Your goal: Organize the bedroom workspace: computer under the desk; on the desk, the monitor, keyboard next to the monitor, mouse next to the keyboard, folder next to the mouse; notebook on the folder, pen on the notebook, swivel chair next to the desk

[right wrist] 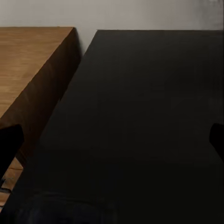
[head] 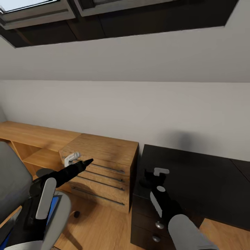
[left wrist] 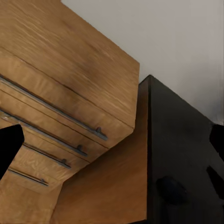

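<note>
Both arms reach forward, left end effector (head: 80,160) and right end effector (head: 157,172) empty (fingers spread).

Glossy black desk (head: 194,173), light wood-grain cabinet (head: 104,149), grey chair (head: 14,180) — perhaps blue folder (head: 53,206)

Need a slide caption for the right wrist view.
Right wrist camera looking along the glossy black desk top toward the wall, light-wood cabinet alongside.
</note>
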### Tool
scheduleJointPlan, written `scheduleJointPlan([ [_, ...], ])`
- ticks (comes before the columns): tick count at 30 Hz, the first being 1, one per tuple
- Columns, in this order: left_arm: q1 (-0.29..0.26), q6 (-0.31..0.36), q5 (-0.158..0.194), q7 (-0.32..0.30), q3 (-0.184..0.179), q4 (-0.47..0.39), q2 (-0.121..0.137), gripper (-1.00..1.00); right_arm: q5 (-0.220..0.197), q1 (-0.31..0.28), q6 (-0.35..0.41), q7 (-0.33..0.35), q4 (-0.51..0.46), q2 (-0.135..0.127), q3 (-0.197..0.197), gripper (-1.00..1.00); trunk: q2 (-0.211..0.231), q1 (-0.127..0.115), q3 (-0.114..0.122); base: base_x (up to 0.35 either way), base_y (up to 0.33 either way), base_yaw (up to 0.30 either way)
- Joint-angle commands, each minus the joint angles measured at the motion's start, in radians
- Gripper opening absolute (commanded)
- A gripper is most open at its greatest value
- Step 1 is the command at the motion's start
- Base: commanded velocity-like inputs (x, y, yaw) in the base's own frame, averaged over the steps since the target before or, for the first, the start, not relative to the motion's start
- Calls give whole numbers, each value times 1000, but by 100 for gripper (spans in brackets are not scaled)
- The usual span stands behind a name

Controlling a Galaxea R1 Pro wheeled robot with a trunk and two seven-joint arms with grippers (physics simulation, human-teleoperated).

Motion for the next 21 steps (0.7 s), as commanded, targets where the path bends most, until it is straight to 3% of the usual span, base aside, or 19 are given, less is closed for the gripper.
scheduleJointPlan([
  [1, -1, 5, -18, -1, -10, 5, 0, 100, 4, 33, 45, -5, -108, 1, -3, 100, 7, -4, 2, 0, 0, 0],
  [2, -1, 4, -32, 7, -22, 18, -1, 100, 3, 93, 152, -8, -251, 1, -3, 100, 14, -8, 5, 0, 0, 0],
  [3, -1, 4, -38, 9, -26, 27, -2, 100, 3, 122, 211, -9, -321, 1, -3, 100, 21, -12, 9, 0, 0, 0],
  [4, -1, 3, -46, 14, -32, 44, -3, 100, 1, 175, 327, -10, -449, 1, -2, 100, 28, -16, 12, 0, 0, 0],
  [8, 2, 3, -71, 20, -41, 73, -4, 100, -16, 259, 582, -11, -673, 1, -3, 100, 56, -31, 24, 0, 0, 0],
  [9, 15, 3, -109, 24, -43, 84, -5, 100, -53, 276, 645, -12, -737, 1, -5, 100, 63, -35, 27, 0, 0, 0],
  [12, 61, 2, -228, 60, -44, 95, -6, 100, -140, 323, 712, -14, -861, 1, -5, 100, 84, -46, 37, 0, 0, 0],
  [14, 110, -1, -277, 79, -44, 112, -8, 100, -163, 384, 729, -15, -906, 1, -1, 100, 98, -54, 43, 0, 0, 0],
  [19, 191, -57, -304, 87, -44, 137, -11, 100, -178, 431, 743, -15, -974, 1, 8, 100, 105, -58, 46, 0, 0, 0],
  [20, 219, -95, -308, 87, -44, 151, -11, 100, -181, 438, 745, -15, -983, 1, 12, 100, 105, -58, 46, 0, 0, 0],
  [21, 273, -218, -314, 87, -45, 203, -12, 100, -184, 446, 748, -15, -994, 1, 17, 100, 105, -58, 46, 0, 0, 0],
])
